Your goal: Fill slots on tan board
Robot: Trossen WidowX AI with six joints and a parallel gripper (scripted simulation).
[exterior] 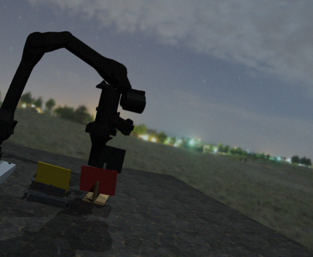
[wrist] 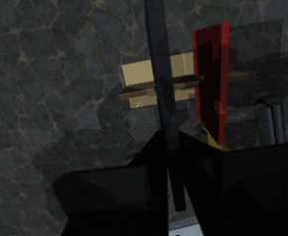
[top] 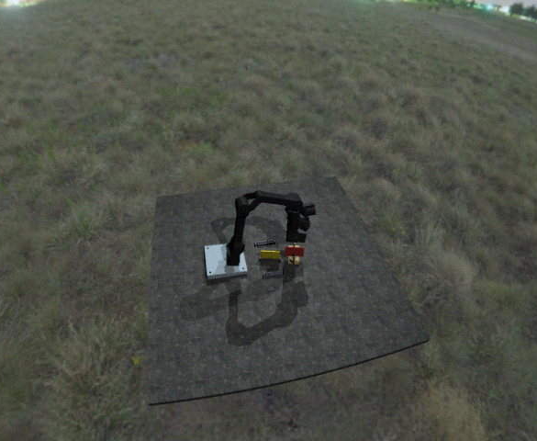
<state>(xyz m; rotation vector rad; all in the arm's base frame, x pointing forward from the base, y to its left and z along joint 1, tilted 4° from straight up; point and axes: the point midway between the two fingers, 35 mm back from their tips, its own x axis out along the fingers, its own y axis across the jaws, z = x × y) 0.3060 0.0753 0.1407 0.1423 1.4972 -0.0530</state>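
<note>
My fingers (exterior: 97,159) are drawn nearly together, clamped on the top of a dark board (top: 300,236) (exterior: 114,158) (wrist: 160,74), which I hold upright. From the wrist its long axis runs away from me, crosswise to the tan board (top: 294,260) (exterior: 95,190) (wrist: 139,92) and apart to one side of the red board (top: 294,251) (exterior: 98,179) (wrist: 212,84), roughly parallel to it. The red one already stands across the tan board. The tan board lies below my fingertips, so I judge my next move is down, once notch and slot agree; a slight twist could jam them. Farther off, the yellow board (top: 270,254) (exterior: 53,176) (wrist: 215,143) stands in its holder (exterior: 51,188).
</note>
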